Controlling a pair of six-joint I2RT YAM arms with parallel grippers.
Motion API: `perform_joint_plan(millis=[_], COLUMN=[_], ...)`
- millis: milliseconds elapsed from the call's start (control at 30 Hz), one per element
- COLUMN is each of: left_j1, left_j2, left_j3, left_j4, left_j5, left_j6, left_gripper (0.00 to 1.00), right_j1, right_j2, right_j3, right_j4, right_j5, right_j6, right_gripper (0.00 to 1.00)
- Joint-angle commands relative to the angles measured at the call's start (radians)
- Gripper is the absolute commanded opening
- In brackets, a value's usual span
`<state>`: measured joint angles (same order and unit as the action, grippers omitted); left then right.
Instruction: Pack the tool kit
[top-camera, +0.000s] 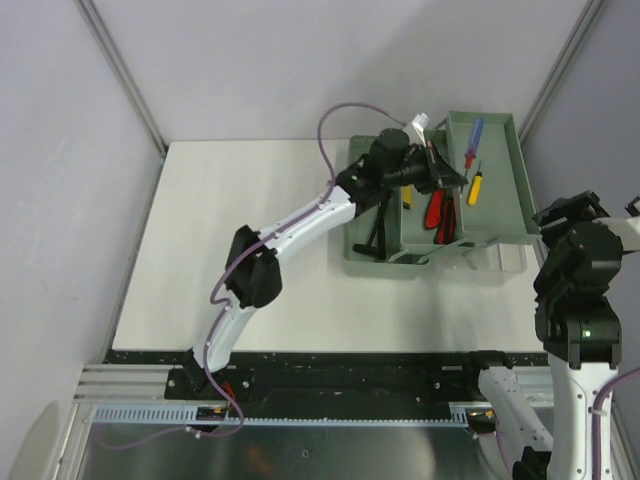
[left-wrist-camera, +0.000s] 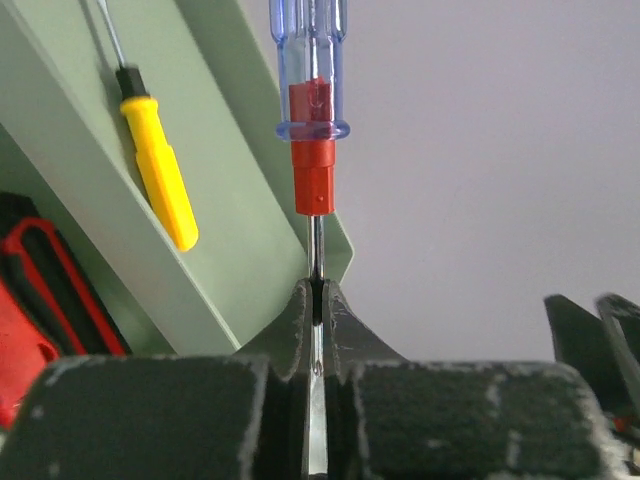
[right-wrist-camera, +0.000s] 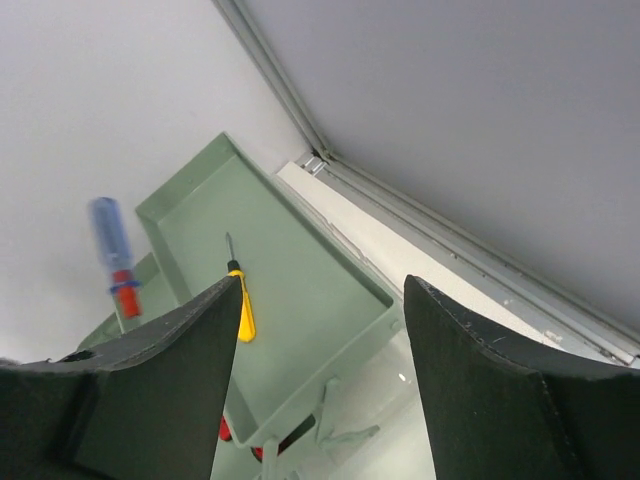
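— Blue screwdriver (left-wrist-camera: 312, 100): how was it held?
— Its metal shaft was clamped by the left tool (left-wrist-camera: 315, 330), handle pointed away, near the tilted green tray (left-wrist-camera: 235, 170).
— Other items?
— Yellow screwdriver (left-wrist-camera: 160, 185) was seen lying in the tray. Red knives (top-camera: 437, 212) were seen inside the toolbox (top-camera: 375, 255) on the table (top-camera: 250, 250). Right tool (right-wrist-camera: 322, 290) was held with fingers spread apart.

A screwdriver (top-camera: 474, 187) lies in the tray (top-camera: 503, 165), knives (top-camera: 437, 215) in the toolbox (top-camera: 372, 255).

Top of blue screwdriver (left-wrist-camera: 312, 95) handle past the upper edge; tip buried within left gripper (left-wrist-camera: 315, 305)
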<state>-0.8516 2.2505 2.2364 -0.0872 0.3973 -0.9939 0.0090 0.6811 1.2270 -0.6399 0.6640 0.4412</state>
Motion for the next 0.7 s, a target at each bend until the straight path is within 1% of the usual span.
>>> perform_joint_plan(millis=[0, 167, 400, 633, 667], left_j1=[-0.047, -0.071, -0.079, -0.083, -0.085], left_j2=[0.046, 0.040, 0.061, 0.179, 0.187], left_j3=[0.089, 0.044, 0.023, 0.123, 0.129], left_j4=[0.055, 0.056, 0.056, 0.057, 0.057], left_j5=[-0.040, -0.105, -0.212, -0.232, -0.233], left_j6=[-0.137, -0.185, -0.243, -0.273, -0.272], left_gripper=[0.00, 0.00, 0.00, 0.00, 0.03], right_j1=[-0.001, -0.002, -0.001, -0.002, -0.002], right_j2=[-0.057, -0.124, -0.164, -0.198, -0.203], right_j3=[-0.001, 0.000, 0.016, 0.046, 0.052], right_j4=[-0.092, -0.134, -0.215, -0.279, -0.286], right_j5=[-0.008, -0.079, -0.091, -0.093, -0.092], right_j6=[0.073, 0.108, 0.165, 0.151, 0.146], right_gripper=[0.70, 0.67, 0.64, 0.63, 0.63])
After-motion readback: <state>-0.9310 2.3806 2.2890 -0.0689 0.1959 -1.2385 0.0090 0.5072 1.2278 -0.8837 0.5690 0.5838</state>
